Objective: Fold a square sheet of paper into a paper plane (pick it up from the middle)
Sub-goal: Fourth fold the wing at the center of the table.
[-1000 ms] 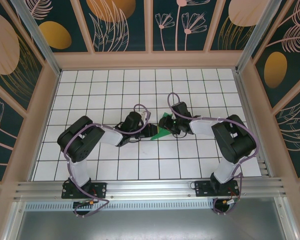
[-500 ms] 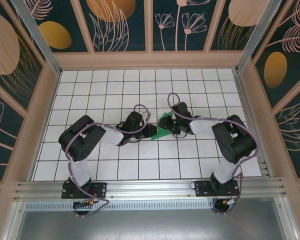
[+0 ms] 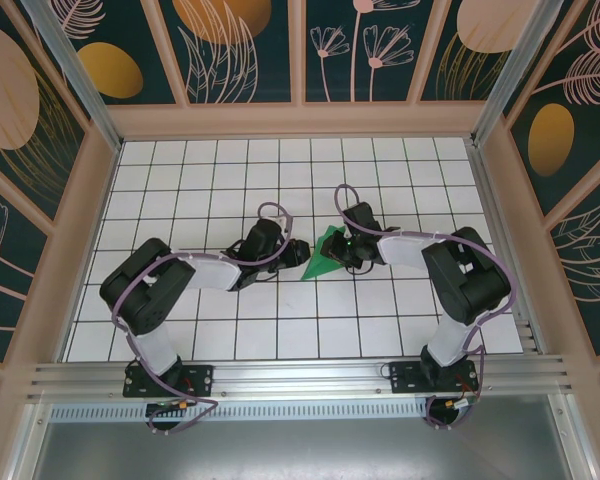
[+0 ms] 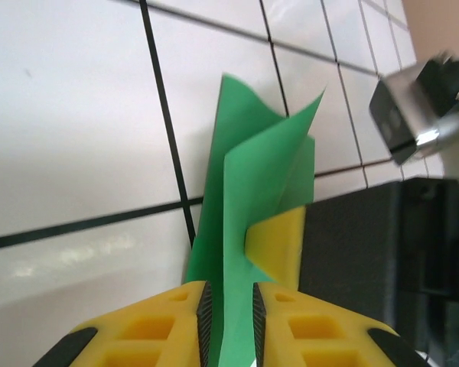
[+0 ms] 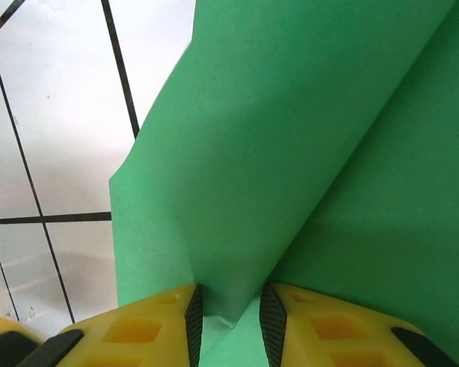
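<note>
The square sheet of paper [image 3: 323,258] is folded into a narrow, creased green shape near the middle of the table. It stands partly upright between the two grippers. My left gripper [image 3: 301,253] is close to it on the left. In the left wrist view the paper [image 4: 252,176] shows behind the narrow gap of that gripper [image 4: 231,321]. My right gripper [image 3: 343,251] meets it from the right. In the right wrist view a raised fold of the paper [image 5: 306,138] sits between that gripper's [image 5: 231,317] pads, which stand a little apart. One yellow finger [image 4: 279,241] of the right gripper lies against the paper.
The white gridded table [image 3: 230,180] is walled by a beige frame [image 3: 300,120] at the back and both sides. A metal rail [image 3: 300,375] with the arm bases runs along the near edge. The right arm's black body [image 4: 382,229] sits close beside the paper.
The left arm's elbow has dropped and swung left while its gripper drew back a little from the paper. The right gripper's jaws have narrowed around the fold. The paper has hardly moved.
</note>
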{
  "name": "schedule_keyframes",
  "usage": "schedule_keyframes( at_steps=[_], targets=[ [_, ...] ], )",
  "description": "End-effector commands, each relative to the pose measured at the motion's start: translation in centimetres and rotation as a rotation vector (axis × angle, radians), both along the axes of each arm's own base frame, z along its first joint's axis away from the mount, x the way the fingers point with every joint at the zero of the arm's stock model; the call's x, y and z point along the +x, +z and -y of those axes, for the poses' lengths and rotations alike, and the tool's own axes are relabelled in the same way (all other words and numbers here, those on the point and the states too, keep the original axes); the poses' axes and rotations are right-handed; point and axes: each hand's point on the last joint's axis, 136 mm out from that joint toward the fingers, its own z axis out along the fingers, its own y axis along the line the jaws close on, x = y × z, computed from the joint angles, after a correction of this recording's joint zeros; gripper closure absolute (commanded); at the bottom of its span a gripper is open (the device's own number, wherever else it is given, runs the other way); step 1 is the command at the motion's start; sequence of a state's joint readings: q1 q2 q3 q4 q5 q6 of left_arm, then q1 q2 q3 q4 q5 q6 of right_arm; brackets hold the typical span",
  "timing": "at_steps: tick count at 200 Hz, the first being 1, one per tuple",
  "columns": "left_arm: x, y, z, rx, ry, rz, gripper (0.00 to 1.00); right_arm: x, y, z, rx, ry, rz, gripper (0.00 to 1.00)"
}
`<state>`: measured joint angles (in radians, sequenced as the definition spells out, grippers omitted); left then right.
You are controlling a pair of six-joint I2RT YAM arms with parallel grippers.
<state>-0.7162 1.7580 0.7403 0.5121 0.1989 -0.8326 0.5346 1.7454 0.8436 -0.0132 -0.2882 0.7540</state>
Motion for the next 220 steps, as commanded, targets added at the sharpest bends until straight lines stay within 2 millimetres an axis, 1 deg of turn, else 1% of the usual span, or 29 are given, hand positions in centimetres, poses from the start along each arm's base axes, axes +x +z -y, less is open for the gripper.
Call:
schedule_keyframes(
  at_steps=[1,28,50,71,116,139,154,177,199,220],
  targets=[
    [0.3,-0.2,-1.4,0.031,0.076,0.005,0.74,-4.5,-5.5,3.9,-0.188,0.006,-0.199,0.68],
    [0.1,0.0,-0.8,0.002,0.041,0.012,0.74,-4.8,-5.8,4.0,-0.193,0.008,-0.21,0.68],
    [-0.6,0.5,0.6,-0.056,-0.039,0.018,0.74,-4.8,-5.9,4.1,-0.191,-0.003,-0.216,0.68],
    [-1.5,1.2,1.9,-0.119,-0.125,0.033,0.72,-4.4,-5.6,3.8,-0.166,-0.012,-0.204,0.67],
    [-1.2,-1.0,0.9,-0.004,-0.117,0.039,0.65,-3.7,-4.0,2.5,-0.089,0.018,-0.137,0.65],
    [-1.1,-1.7,1.1,0.011,-0.134,0.04,0.63,-3.5,-3.3,1.9,-0.047,0.046,-0.102,0.65],
    [-1.2,-2.2,1.6,0.007,-0.16,0.031,0.63,-3.5,-3.0,1.6,-0.025,0.059,-0.093,0.65],
    [-1.3,-2.4,2.4,-0.026,-0.19,0.025,0.64,-3.3,-2.3,1.1,0.007,0.073,-0.073,0.65],
    [-1.4,-1.8,3.0,-0.063,-0.212,0.032,0.66,-2.8,-1.5,0.8,0.036,0.079,-0.051,0.65],
    [-1.3,-1.7,3.2,-0.067,-0.216,0.035,0.68,-2.4,-0.8,0.5,0.067,0.083,-0.033,0.65]
  ],
)
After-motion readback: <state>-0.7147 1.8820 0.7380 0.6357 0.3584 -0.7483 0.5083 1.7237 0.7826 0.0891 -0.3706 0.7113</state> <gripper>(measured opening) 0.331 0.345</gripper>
